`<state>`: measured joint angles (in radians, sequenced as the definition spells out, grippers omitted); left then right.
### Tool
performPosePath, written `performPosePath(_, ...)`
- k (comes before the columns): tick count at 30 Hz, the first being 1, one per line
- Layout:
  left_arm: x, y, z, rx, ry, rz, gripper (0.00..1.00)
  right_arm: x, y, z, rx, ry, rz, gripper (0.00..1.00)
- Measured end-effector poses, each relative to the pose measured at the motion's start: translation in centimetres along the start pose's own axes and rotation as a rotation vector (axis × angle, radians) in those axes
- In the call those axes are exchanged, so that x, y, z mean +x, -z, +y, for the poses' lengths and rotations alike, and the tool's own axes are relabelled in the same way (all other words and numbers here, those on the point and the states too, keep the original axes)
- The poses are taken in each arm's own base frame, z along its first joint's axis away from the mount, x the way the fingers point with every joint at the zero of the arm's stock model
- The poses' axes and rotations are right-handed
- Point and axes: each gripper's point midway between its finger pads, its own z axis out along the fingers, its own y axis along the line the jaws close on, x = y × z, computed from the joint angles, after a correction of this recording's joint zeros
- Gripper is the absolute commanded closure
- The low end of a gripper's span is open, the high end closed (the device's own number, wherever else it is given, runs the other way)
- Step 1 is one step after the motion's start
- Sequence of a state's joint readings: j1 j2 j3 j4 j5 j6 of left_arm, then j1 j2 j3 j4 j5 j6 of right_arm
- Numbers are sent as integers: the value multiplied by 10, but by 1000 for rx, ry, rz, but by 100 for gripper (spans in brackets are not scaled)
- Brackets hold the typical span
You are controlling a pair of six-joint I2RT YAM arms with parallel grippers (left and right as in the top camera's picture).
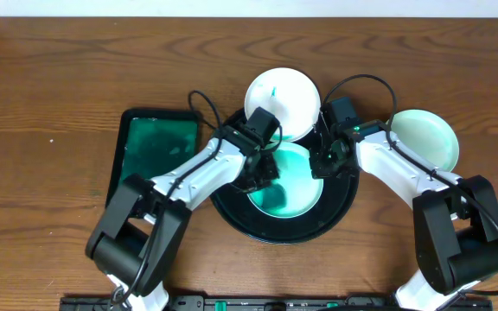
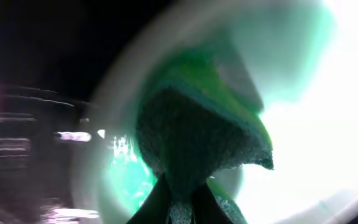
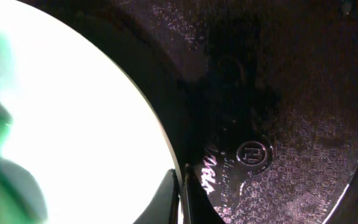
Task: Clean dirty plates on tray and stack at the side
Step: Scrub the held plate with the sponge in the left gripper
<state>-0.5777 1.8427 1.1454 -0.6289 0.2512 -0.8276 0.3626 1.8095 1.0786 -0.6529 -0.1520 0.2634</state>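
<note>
Two-arm wiping stance, seen from above and from both wrists. My left gripper (image 1: 264, 173) is closed on a dark green sponge (image 2: 197, 137). The left wrist view shows the sponge pinched at its lower end between the fingers and its broad face turned down onto the smeared plate (image 1: 294, 197). Holding the sponge by one end leaves the rest free to bear flat on the teal film.

My right gripper (image 1: 325, 162) has its jaws fully together at that plate's right rim. In the right wrist view the fingertips meet exactly where the white edge borders the glossy black tray (image 1: 342, 207). I cannot tell whether the rim is nipped between them or only pressed against. Either way, I judge its purpose is to brace the plate so it does not slide under the sponge.

The smeared plate lies inside the tray, directly under my left gripper and touching or just beside my right. A white plate (image 1: 285, 95) sits at the tray's far edge, behind both grippers. A pale mint plate (image 1: 424, 138) rests on the table (image 1: 50, 86) to the right, apart from the tray, and probably marks the stacking side. The green rectangular tray (image 1: 156, 149) lies left of my left arm, near at hand for wetting the sponge again.
</note>
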Motion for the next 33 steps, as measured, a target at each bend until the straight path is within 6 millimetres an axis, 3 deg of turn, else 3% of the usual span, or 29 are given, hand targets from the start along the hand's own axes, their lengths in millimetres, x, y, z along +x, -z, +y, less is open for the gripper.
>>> performPosePath(2, -8, 6, 12, -43, 23, -39, 93, 1, 0, 1, -8, 0, 3, 99)
performPosePath(6, -24, 8, 13, -52, 9, -114, 93, 1, 0, 7, -35, 4, 6, 99)
performPosePath(10, -36, 3, -7, 29, -72, -162, 93, 0, 0, 8, -40, -1, 1, 99)
performPosePath(13, -35, -6, -37, 149, -137, -146, 93, 0, 0, 8, -40, -2, 1, 99)
performPosePath(16, -22, -16, -68, 275, -208, -95, 93, -1, 0, 8, -37, -2, -3, 99)
performPosePath(21, 7, -22, -92, 396, -276, 31, 93, -1, 0, 7, -33, -3, -3, 99)
performPosePath(27, 28, -21, -96, 461, -297, 157, 93, 0, 0, 6, -29, -4, 1, 99)
performPosePath(33, 40, -17, -72, 386, -239, 257, 93, 0, 0, 6, -29, -4, 1, 99)
